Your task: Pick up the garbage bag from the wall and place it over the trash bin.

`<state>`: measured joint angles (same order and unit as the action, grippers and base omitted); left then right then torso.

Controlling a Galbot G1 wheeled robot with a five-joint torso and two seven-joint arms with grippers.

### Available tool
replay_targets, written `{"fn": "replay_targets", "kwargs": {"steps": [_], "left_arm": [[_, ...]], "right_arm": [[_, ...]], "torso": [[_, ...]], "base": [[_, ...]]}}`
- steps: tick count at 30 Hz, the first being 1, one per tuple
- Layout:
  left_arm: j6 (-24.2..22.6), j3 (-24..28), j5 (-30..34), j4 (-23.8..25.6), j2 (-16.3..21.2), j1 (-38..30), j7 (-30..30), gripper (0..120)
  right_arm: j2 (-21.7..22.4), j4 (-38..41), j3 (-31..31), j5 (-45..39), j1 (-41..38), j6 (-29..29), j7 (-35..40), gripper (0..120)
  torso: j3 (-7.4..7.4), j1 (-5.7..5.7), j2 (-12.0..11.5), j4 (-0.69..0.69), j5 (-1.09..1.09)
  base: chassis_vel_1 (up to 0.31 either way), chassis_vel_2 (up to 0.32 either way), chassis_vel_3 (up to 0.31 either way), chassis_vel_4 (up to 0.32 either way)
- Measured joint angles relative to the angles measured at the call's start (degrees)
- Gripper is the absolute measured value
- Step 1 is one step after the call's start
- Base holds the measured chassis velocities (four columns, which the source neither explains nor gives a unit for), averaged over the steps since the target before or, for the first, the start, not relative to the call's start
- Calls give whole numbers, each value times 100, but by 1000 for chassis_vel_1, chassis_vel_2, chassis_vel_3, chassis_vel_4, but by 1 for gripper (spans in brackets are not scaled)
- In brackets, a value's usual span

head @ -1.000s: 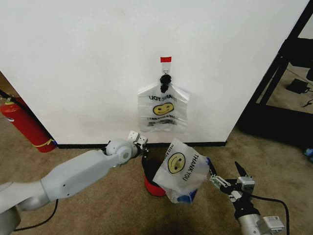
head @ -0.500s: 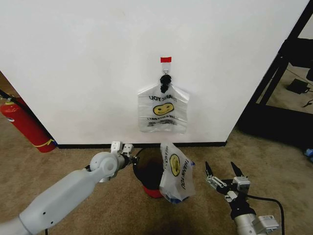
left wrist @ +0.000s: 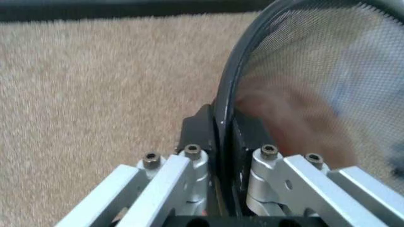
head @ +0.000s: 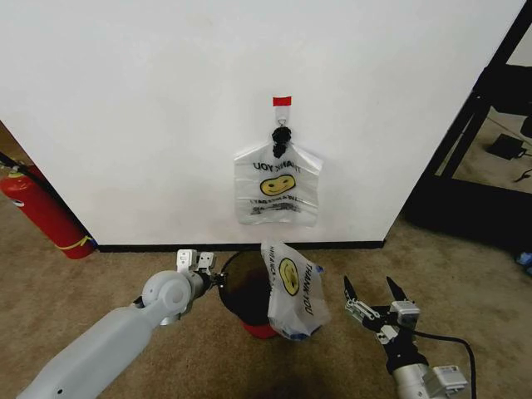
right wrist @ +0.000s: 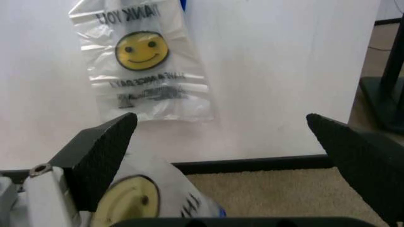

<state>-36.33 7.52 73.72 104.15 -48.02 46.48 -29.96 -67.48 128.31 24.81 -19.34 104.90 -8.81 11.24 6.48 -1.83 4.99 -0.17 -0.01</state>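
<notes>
The garbage bag (head: 291,289), see-through with a yellow smiley, droops over the right side of the trash bin (head: 245,295), a small black basket with a red base on the carpet. I cannot tell whether the bag's mouth goes around the rim. My left gripper (head: 214,273) is shut on the bin's left rim; in the left wrist view the rim (left wrist: 227,101) runs between the left gripper's (left wrist: 220,137) pads. To the right of the bag, and apart from it, my right gripper (head: 369,289) stands open. The right wrist view has the bag (right wrist: 148,198) low between the right gripper's (right wrist: 221,120) spread fingers.
A flat bunch of like bags (head: 277,187) hangs from a black tie on the white wall above the bin. A red fire extinguisher (head: 40,212) leans at the far left. A black frame (head: 465,141) stands at the right. Brown carpet lies all around.
The bag has moved left, away from my right gripper. The bag has sunk onto the bin's right side. My left gripper has shifted left.
</notes>
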Motion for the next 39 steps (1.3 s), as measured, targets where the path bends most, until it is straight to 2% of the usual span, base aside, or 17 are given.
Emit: {"fn": "replay_targets", "kwargs": {"steps": [2, 4, 5, 8, 13, 18, 20, 21, 23, 24, 26, 29, 30, 32, 36, 37, 39], "left_arm": [[-3, 0, -3, 21, 7, -6, -17, 13], [-8, 0, -6, 47, 20, -11, -42, 21], [-12, -3, -14, 64, 36, -8, -51, 31], [-13, -30, -35, 86, 59, 16, -54, 37], [-10, -232, -97, 256, 134, 168, -57, 59], [-9, -409, -141, 485, 212, 343, -47, 70], [57, -580, -336, 765, 267, 468, -69, 86], [90, -648, -394, 890, 298, 521, -59, 89], [101, -669, -408, 930, 305, 539, -57, 89], [191, -807, -527, 1145, 340, 672, -29, 97], [649, -1027, -1082, 1475, 371, 1052, 214, 100], [1576, -1206, -1939, 1717, 361, 1639, 690, 100], [1576, -1206, -1939, 1717, 361, 1639, 690, 100], [2209, -1335, -2369, 1769, 273, 2098, 959, 100], [2907, -1663, -2871, 1972, 58, 2747, 1296, 100], [2907, -1663, -2871, 1972, 58, 2747, 1296, 100], [3144, -1852, -3274, 2106, -74, 3121, 1443, 100]], "right_arm": [[-1, 0, -6, 0, -4, 0, 1, 100], [-2, 0, -15, 0, -11, 0, 1, 100], [-3, 2, -21, 0, -14, 0, 2, 100], [-3, 13, -28, -6, -16, 0, 3, 100], [4, 10, -43, -101, -14, 0, 8, 100], [37, 45, -50, -288, -23, 42, 9, 100], [62, 237, -15, -832, -34, 242, 54, 100], [67, 331, 42, -1262, -34, 431, 87, 100], [69, 361, 68, -1420, -35, 509, 94, 100], [77, 477, 260, -2329, -53, 1051, 104, 100], [95, 332, 676, -3831, -196, 2027, 19, 100], [154, -459, 1024, -4815, -524, 2773, -517, 100], [154, -459, 1024, -4815, -524, 2773, -517, 100], [240, -1238, 1164, -5188, -948, 3131, -1223, 100], [328, -2540, 1159, -5116, -1675, 3388, -2452, 100], [328, -2540, 1159, -5116, -1675, 3388, -2452, 100], [318, -3282, 1092, -4884, -2050, 3573, -3077, 100]], "torso": [[0, 0, 0, 0, 0], [0, 0, 0, -1, 1], [0, 0, 0, 0, 1], [0, 0, 0, -1, 0], [0, 0, 0, -1, 0], [0, 0, 0, 0, 0], [0, 0, 0, -1, 0], [0, 0, 0, -1, -1], [0, 0, 0, -1, 0], [-1, 0, 0, -1, 0], [-1, 0, 0, -2, 0], [-1, 0, 0, -1, 2], [-1, 0, 0, -1, 2], [-1, 0, 0, 0, 1], [-1, 0, 0, 1, 2], [-1, 0, 0, 1, 2], [0, 0, 0, 1, 3]], "base": [[0, 0, 0, 0], [0, 0, 0, 0], [0, 0, 0, 0], [0, 0, 0, 0], [0, 0, 0, 0], [0, 0, 0, 0], [0, 0, 0, 0], [0, 0, 0, 0], [0, 0, 0, 0], [0, 0, 0, 0], [0, 0, 0, 0], [0, 0, 0, 0], [0, 0, 0, 0], [0, 0, 0, 0], [0, 0, 0, 0], [0, 0, 0, 0], [0, 0, 0, 0]]}}
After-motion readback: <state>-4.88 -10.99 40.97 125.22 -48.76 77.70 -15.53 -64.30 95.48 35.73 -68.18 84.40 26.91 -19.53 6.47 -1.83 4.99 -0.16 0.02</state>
